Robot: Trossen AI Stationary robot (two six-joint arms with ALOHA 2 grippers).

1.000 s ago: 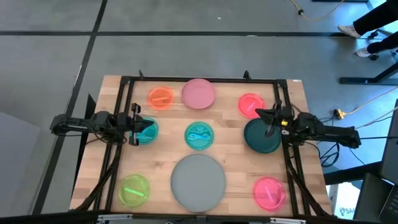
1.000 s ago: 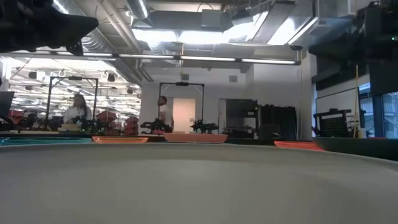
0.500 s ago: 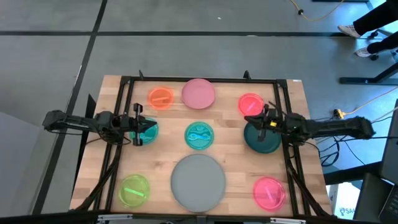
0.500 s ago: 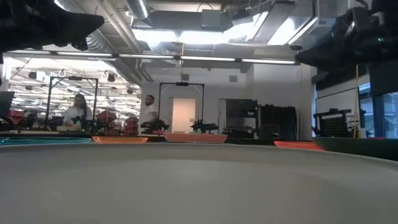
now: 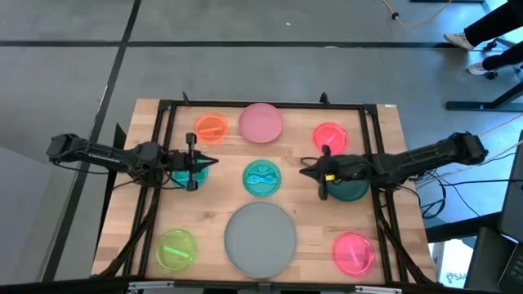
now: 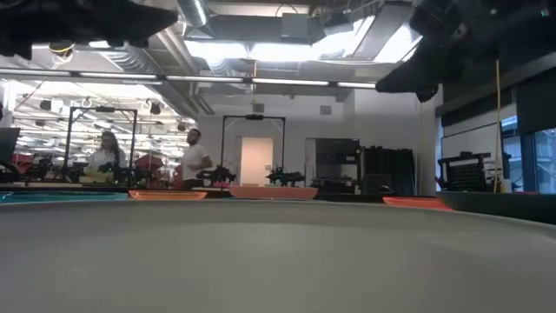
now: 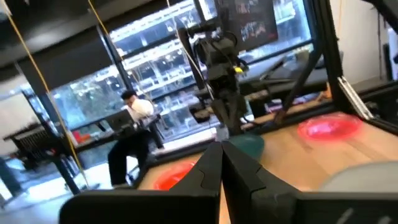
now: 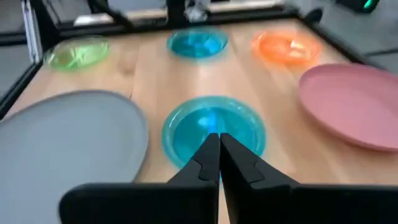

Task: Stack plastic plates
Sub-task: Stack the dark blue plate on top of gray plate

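Several round plates lie flat and apart on the wooden table: large grey (image 5: pixel 261 238), dark teal (image 5: pixel 350 189), pale pink (image 5: pixel 261 122), orange (image 5: pixel 212 128), two hot-pink (image 5: pixel 329 137) (image 5: pixel 353 251), lime-green (image 5: pixel 176 249) and two small teal (image 5: pixel 261 178) (image 5: pixel 186 173). My left gripper (image 5: pixel 210 162) is shut and hovers at the left teal plate's right edge, pointing right. My right gripper (image 5: pixel 304 170) is shut and hovers between the dark teal plate and the centre teal plate (image 8: pixel 211 127), pointing left. In the low view both grippers (image 6: pixel 130 26) (image 6: pixel 408 78) are high above the table.
A black frame (image 5: pixel 261 104) runs around the table top. The right arm (image 5: pixel 409 159) passes over the dark teal plate. Bare wood lies between the plates. A person (image 6: pixel 191 161) walks in the room beyond the table, and another (image 7: pixel 134 140) sits at a desk.
My left gripper has moved toward the table's right, across the left teal plate. My right gripper has moved toward the table's left, off the dark teal plate and toward the centre teal plate, as its arm stretched out. No plate has moved.
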